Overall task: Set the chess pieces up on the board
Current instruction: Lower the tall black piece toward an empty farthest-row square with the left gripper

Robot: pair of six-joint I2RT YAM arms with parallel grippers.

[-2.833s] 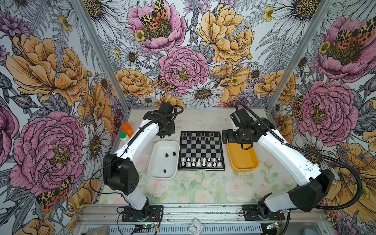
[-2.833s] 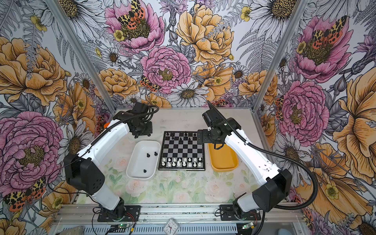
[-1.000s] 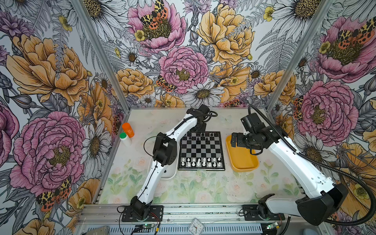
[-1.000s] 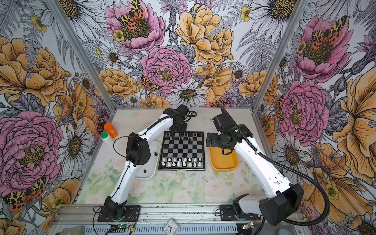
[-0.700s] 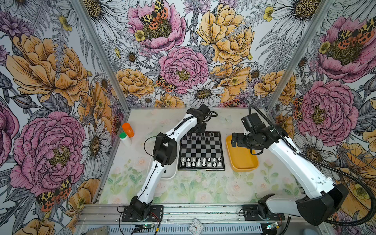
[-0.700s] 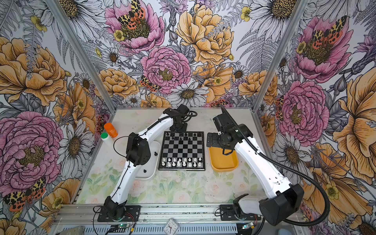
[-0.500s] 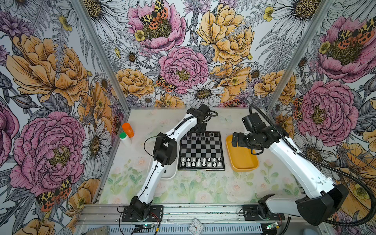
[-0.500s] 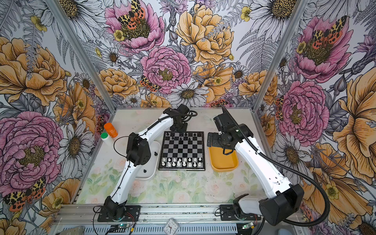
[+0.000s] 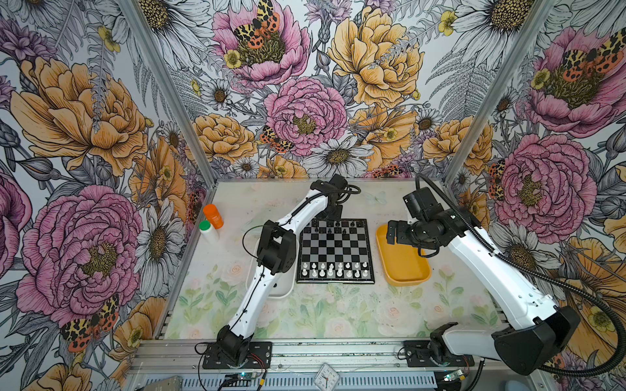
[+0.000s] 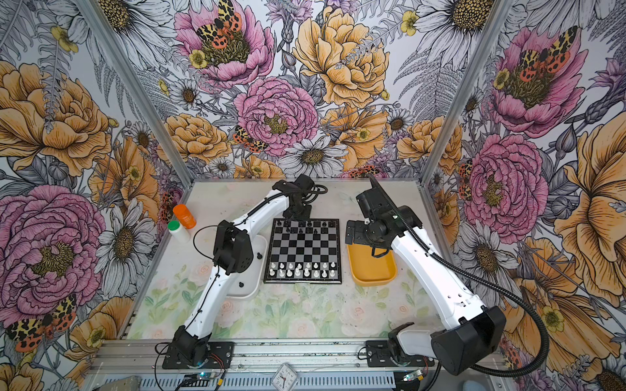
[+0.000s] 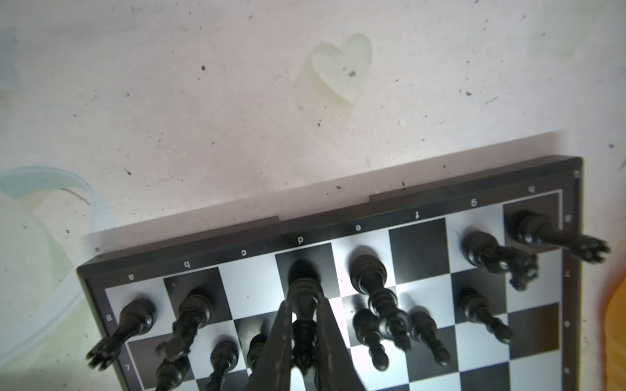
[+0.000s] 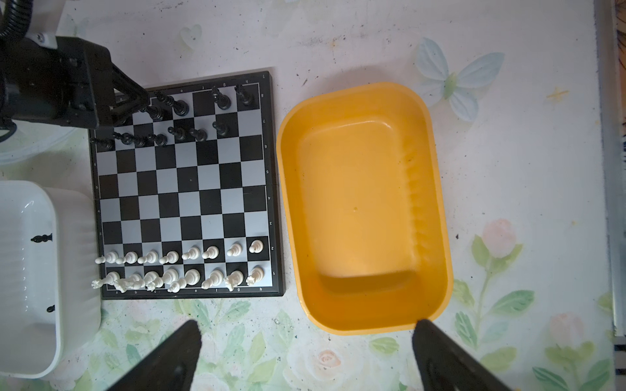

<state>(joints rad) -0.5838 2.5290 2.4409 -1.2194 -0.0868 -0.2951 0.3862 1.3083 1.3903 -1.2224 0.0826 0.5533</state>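
the left gripper (image 11: 304, 309), black with two slim fingers, is clamping a tall glossy black plastic chessman (image 11: 302, 287) at the far edge of the square black-and-silver chequered chessboard (image 9: 335, 248). the piece is over the dark square beside the letter d in the back row, and whether its base is touching that square i cannot tell. other small black chessmen (image 12: 181, 107) are standing upright around it in the two far rows. the small white plastic chessmen (image 9: 333, 269) are filling the two near rows. three stray black chessmen (image 12: 42, 238) are lying in the white rectangular plastic tray (image 12: 20, 304) just left of the board. the right gripper (image 12: 306, 325) is hanging with its jaws spread wide and holding nothing, above the yellow rectangular plastic tray (image 9: 403, 267), which is sitting just right of the board.
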